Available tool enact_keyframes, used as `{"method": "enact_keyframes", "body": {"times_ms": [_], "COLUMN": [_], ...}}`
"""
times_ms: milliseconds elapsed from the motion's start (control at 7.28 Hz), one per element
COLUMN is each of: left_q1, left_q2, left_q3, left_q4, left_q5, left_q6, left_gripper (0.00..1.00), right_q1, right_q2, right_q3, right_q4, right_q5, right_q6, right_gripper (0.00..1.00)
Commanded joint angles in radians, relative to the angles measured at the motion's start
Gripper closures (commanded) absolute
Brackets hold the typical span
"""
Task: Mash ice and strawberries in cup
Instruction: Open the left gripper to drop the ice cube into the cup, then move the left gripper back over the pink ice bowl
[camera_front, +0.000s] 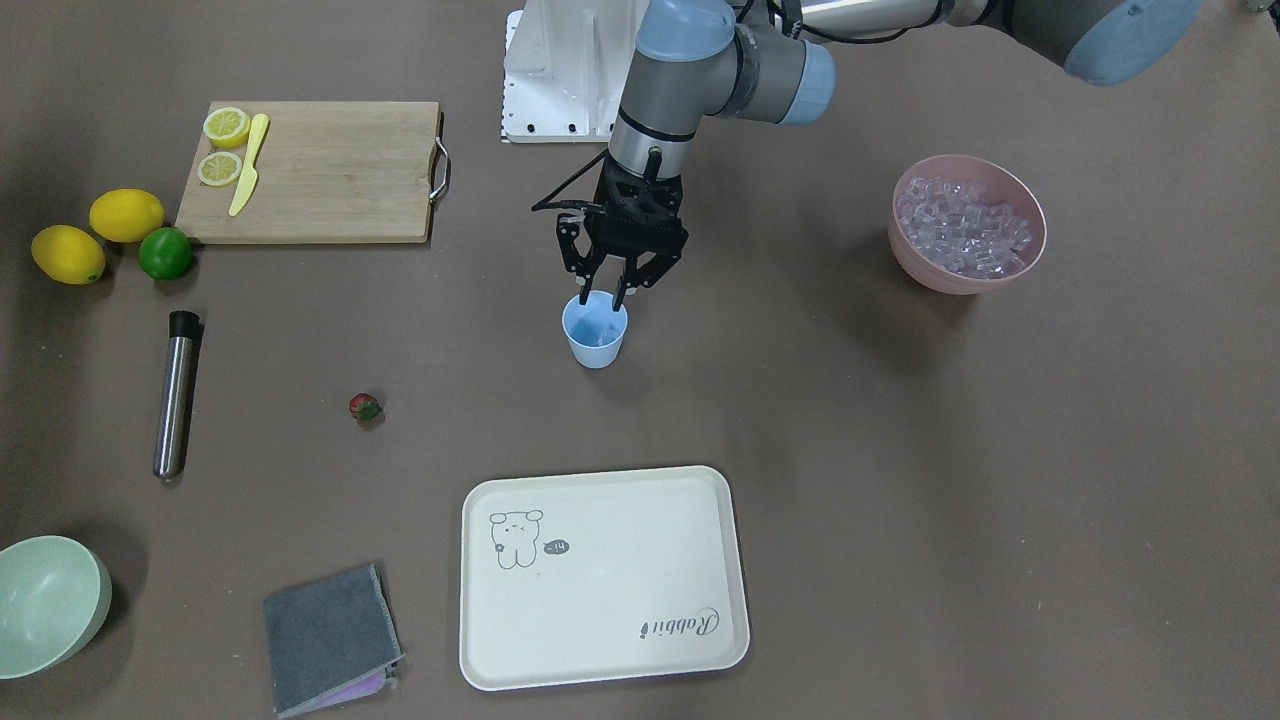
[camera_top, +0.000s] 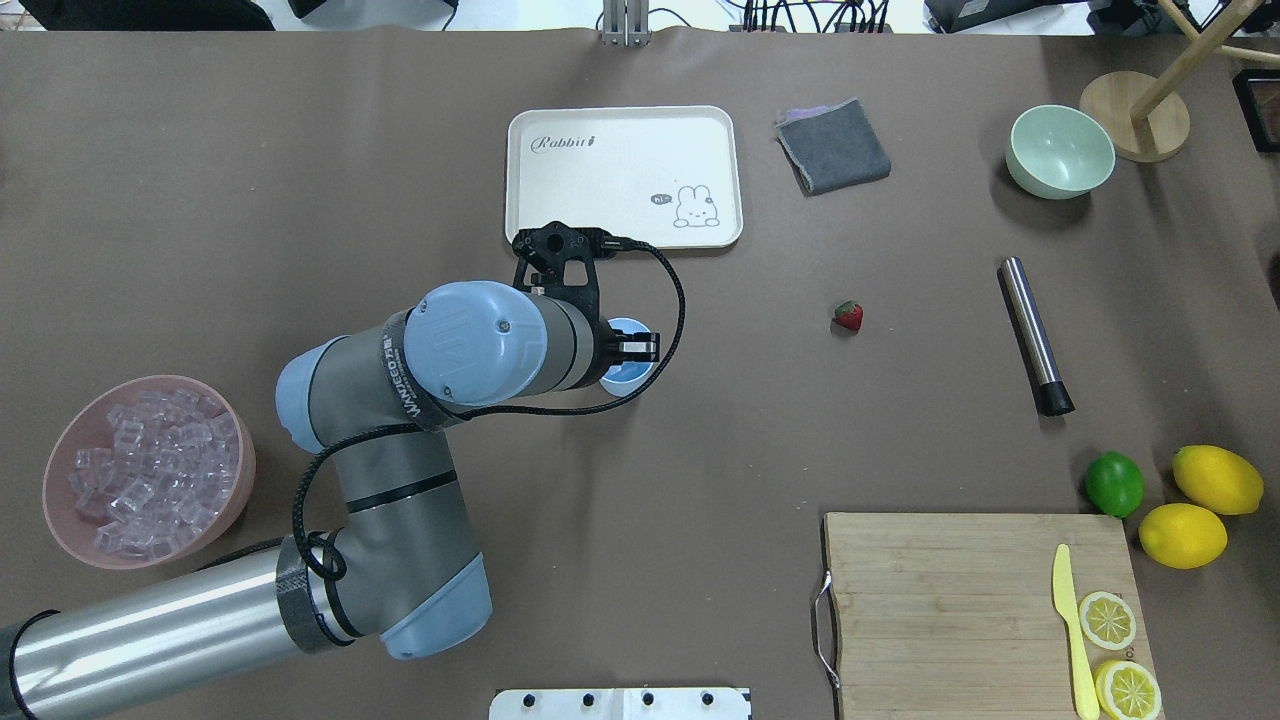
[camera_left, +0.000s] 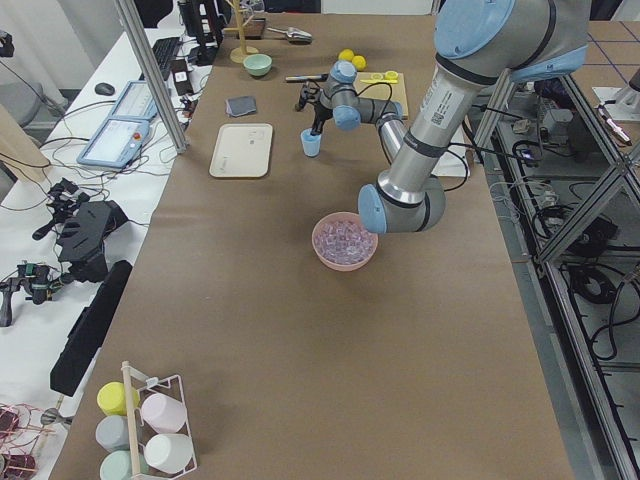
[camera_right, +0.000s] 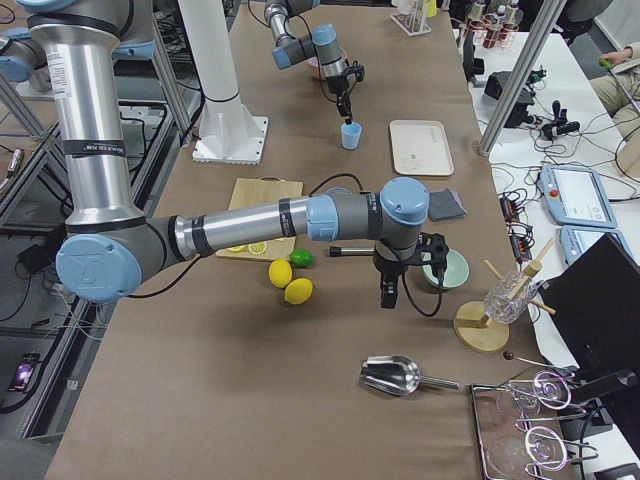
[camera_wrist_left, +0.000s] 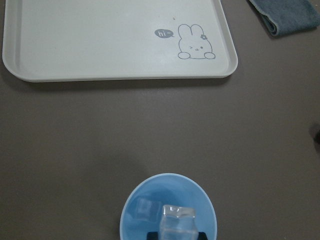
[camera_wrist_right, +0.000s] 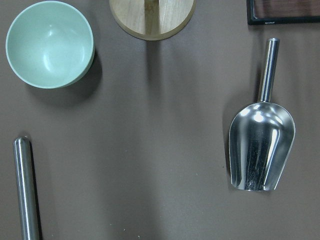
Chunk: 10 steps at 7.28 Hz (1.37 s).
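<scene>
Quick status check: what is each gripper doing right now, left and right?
Left gripper: opening to release an ice cube, above the cup.
Right gripper: holding nothing; whether open or closed, cannot tell, seen only from the side.

cup look: small, light blue, tapered, plain, no handle.
cup pose: upright, mouth up.
cup place: just off the long edge of the cream tray on the robot's side, near that edge's middle, not touching it.
ice look: small clear cubes, faintly purplish, many alike.
ice, most of it: heaped in a pink bowl, well apart from the tray, toward the robot's left.
ice in cup: one cube lies on the bottom; another sits higher at the mouth, and I cannot tell whether it rests inside.
strawberry look: tiny, red, green leafy top.
strawberry pose and place: on its side, leafy end toward the tray, off the tray's corner toward the robot's right.
</scene>
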Motion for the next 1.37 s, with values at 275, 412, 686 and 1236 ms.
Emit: {"method": "enact_keyframes", "body": {"times_ms": [275, 412, 686, 1236], "left_q1": [-0.095, -0.139, -0.231, -0.267], "left_q2": [0.037, 0.087, 0.13, 0.482], "left_q3": [-0.06, -0.176, -0.36, -0.603], "left_q4": [0.074, 0.209, 0.528, 0.593], "left_q5": [-0.105, -0.143, -0.199, -0.222], "left_q6": [0.049, 0.145, 0.337, 0.546], "left_gripper": [0.03, 0.03, 0.03, 0.03], "right_q1": [0.001, 0.001, 0.001, -0.007], "right_q2": [0.003, 0.003, 0.001, 0.004], "right_q3": [-0.001, -0.001, 0.003, -0.003], "right_q4": [0.001, 0.001, 0.0, 0.0], "right_q5": [-0.002, -0.002, 0.002, -0.002], "right_q6": [0.0, 0.0, 0.002, 0.002], "right_gripper": [0.0, 0.0, 0.0, 0.0]}}
